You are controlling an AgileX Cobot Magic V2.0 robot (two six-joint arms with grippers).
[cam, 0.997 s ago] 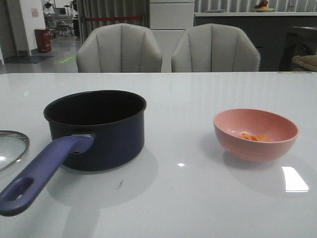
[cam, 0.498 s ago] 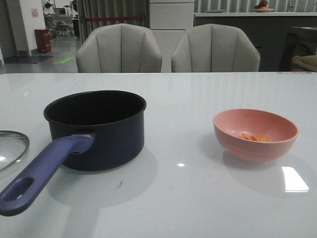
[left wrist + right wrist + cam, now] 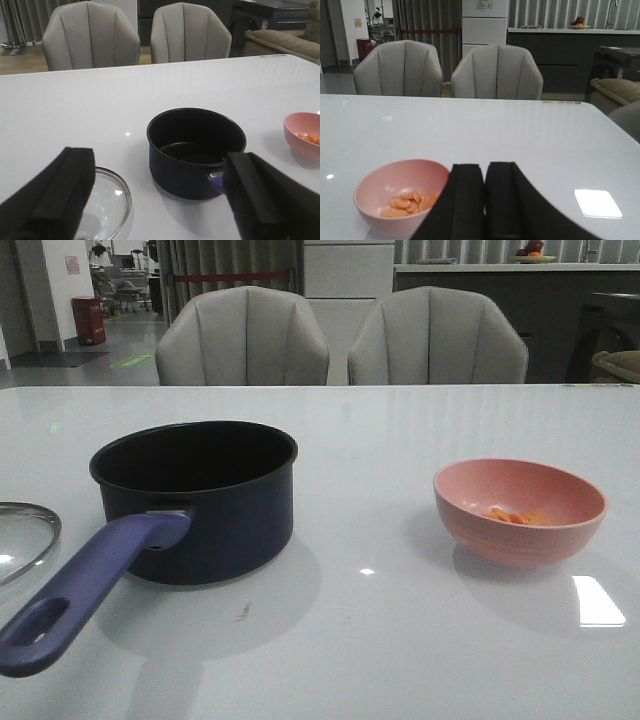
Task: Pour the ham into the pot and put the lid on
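While the table bears them: one pot (image 3: 195, 502), one lid (image 3: 22, 537), one pink bowl (image 3: 519, 510).

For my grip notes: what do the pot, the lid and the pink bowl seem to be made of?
The pot: likely coated metal, dark navy outside, matte black inside; its handle looks like purple-blue plastic. The lid: clear glass with a shiny metal rim. The pink bowl: matte, opaque, probably plastic, possibly ceramic.

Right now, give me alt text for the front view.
A dark blue pot, empty, sits left on a white table, handle toward the camera. A pink bowl holding ham sits right; the lid lies at the left edge.
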